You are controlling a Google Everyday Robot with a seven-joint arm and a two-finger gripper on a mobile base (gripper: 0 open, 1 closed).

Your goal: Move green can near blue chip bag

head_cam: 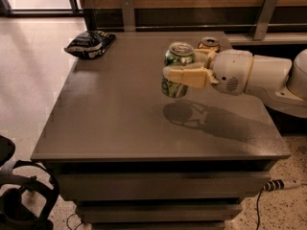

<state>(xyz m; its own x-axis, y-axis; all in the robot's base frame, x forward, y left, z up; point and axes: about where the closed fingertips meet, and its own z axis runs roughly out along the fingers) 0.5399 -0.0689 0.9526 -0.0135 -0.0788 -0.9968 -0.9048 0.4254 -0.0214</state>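
Observation:
The green can (176, 56) has a green and white label and a silver top. My gripper (184, 71) is shut on it from the right and holds it in the air above the grey table (115, 119); its shadow lies on the tabletop below. The blue chip bag (89, 43) lies wrinkled at the table's far left corner, well to the left of the can. The near finger (184, 76) crosses the can's front.
An orange-gold can (209, 44) stands at the back of the table, just behind my gripper. A wooden wall with metal brackets runs along the far edge. A black chair base (19, 195) stands on the floor at the lower left. A power strip lies on the floor at the lower right.

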